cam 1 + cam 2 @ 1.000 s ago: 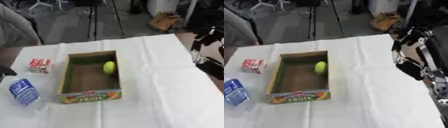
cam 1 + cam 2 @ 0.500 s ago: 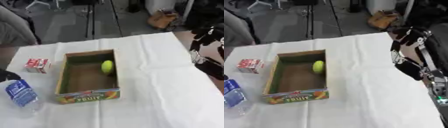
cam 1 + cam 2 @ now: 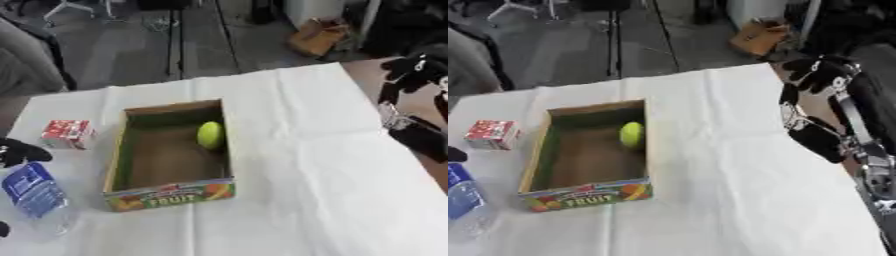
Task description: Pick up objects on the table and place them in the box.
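An open cardboard fruit box [image 3: 116, 165] stands left of the table's middle, with a yellow-green tennis ball [image 3: 210, 135] inside against its right wall. A small red and white carton [image 3: 67, 134] sits left of the box. A clear water bottle with a blue label [image 3: 33, 195] lies at the near left. A black part of my left hand [image 3: 21, 150] shows at the left edge, just above the bottle and below the carton. My right hand [image 3: 822, 75] hangs raised over the table's right edge, fingers relaxed and holding nothing.
A white cloth [image 3: 728, 190] covers the table, and its right half is bare. My right forearm [image 3: 820, 140] runs along the right edge. Beyond the far edge are a tripod's legs [image 3: 614, 35] and a brown bag [image 3: 761, 37] on the floor.
The whole picture has shifted, so the camera moved. A little more of my left hand shows near the bottle. The right hand stays raised at the right.
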You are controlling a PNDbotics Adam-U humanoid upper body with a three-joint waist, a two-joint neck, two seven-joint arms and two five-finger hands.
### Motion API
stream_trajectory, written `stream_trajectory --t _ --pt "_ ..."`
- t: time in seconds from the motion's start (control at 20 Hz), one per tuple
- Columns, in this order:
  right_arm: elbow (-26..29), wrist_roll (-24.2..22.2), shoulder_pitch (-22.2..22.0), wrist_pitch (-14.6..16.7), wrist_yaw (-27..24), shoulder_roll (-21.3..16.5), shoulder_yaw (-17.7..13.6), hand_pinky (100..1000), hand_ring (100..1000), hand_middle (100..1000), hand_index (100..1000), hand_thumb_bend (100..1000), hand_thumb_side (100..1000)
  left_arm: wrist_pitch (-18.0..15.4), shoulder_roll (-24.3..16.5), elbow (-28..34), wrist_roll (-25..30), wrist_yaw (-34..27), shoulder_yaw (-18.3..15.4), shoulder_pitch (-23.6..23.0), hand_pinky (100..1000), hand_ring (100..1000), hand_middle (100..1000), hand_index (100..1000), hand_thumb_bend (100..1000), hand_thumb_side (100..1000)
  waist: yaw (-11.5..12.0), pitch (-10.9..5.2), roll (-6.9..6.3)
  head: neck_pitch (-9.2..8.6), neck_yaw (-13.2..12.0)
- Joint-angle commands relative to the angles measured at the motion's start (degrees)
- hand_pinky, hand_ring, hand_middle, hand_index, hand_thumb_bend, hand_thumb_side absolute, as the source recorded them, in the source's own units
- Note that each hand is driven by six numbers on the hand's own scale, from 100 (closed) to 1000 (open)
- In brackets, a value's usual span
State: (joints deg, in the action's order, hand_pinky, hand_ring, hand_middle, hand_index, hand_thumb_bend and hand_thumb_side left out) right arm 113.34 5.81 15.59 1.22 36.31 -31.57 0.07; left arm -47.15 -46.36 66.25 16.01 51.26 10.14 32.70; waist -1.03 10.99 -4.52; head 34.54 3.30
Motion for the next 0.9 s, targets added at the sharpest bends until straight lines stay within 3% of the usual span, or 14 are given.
stream_trajectory --t 0.05,0.9 --pt "1.3 0.0 0.8 0.3 -0.3 -1.5 -0.1 526 556 587 777 100 189 -2.7 -1.2 -0.1 1.7 1.2 0.1 1.0 910 896 885 982 971 373 -0.2 -0.51 0.09 -0.58 -0.1" --pt "1.3 -0.2 1.4 0.5 -0.5 -1.2 0.1 526 554 586 778 100 204 -4.0 0.9 -3.6 2.5 5.0 1.2 0.4 891 875 833 966 945 361 -1.1 0.27 0.25 -0.90 -0.3"
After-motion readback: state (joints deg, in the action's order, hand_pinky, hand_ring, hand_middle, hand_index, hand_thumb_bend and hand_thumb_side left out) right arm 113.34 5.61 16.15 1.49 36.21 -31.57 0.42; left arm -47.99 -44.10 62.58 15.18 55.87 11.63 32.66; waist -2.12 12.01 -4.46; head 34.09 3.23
